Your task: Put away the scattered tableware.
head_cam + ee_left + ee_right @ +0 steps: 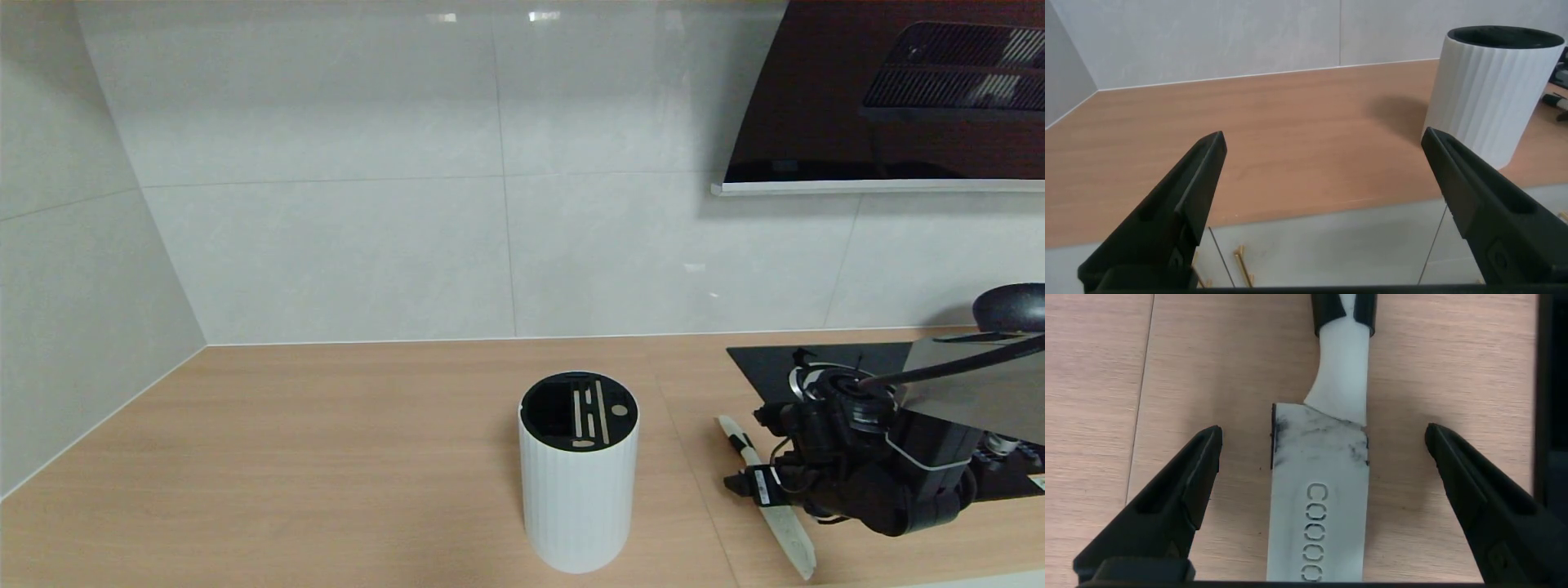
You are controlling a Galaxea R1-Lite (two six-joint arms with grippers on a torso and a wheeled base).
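A white ceramic knife (pixel 789 532) with a black band on its handle lies on the wooden counter (pixel 326 457), right of a white ribbed utensil holder (pixel 578 482) whose black top has slots. My right gripper (pixel 755 453) hovers low over the knife, open. In the right wrist view its fingers (pixel 1167 514) straddle the knife (pixel 1319 482) where the blade meets the handle, with gaps on both sides. My left gripper (pixel 1323 212) is open and holds nothing, out past the counter's front edge, with the holder (pixel 1494 90) standing ahead of it.
A black hob (pixel 767 367) with a burner lies at the right, behind my right arm, and a dark range hood (pixel 882 98) hangs above it. Tiled walls close the back and left. Bare counter stretches left of the holder.
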